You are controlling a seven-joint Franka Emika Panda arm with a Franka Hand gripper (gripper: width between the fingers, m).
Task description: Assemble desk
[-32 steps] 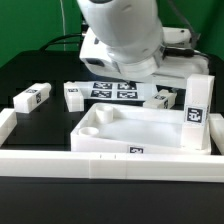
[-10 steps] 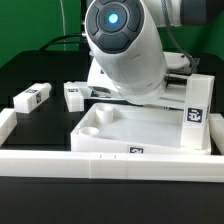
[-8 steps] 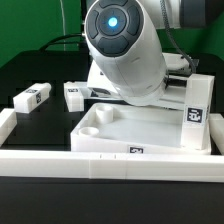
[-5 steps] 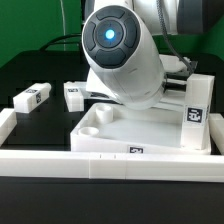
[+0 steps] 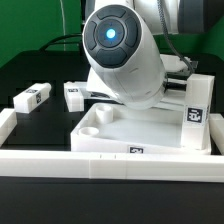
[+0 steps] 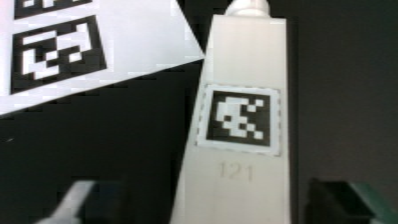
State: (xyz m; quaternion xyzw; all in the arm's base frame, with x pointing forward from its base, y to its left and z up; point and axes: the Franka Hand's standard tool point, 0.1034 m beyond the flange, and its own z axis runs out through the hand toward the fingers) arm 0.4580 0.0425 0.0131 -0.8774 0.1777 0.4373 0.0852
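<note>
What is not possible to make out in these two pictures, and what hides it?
- Claw: exterior view, hidden behind the arm; wrist view, only blurred fingertips at the edge.
- Marker board: exterior view, mostly behind the arm; wrist view, cut off.
- Leg under the claw: both ends cut off, wrist view.

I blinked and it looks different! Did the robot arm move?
Yes. The robot arm came down toward the tabletop and now covers the marker board in the exterior view.
</note>
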